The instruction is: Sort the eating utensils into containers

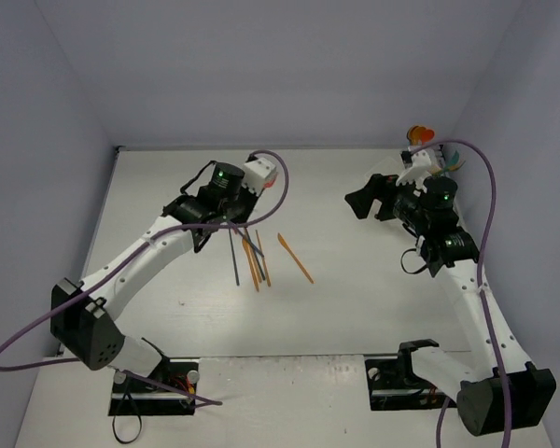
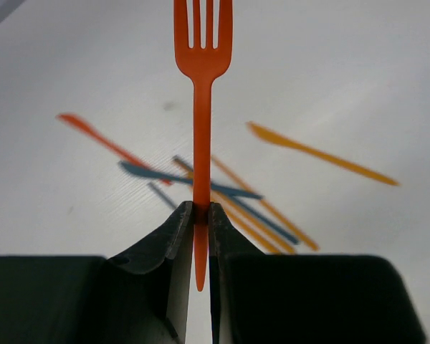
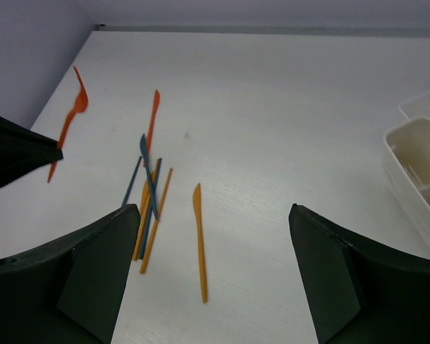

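Observation:
My left gripper is shut on the handle of an orange fork, whose tines point away from the wrist above the table. In the top view this gripper hangs at the far end of the pile of orange and dark blue utensils. A single orange knife lies to the right of that pile. My right gripper is open and empty, above the table beside the orange knife. A white container stands at the right.
Another orange utensil lies apart at the far side of the pile. The white bins sit at the back right behind the right arm, with coloured utensil ends sticking up. Walls close the table on three sides.

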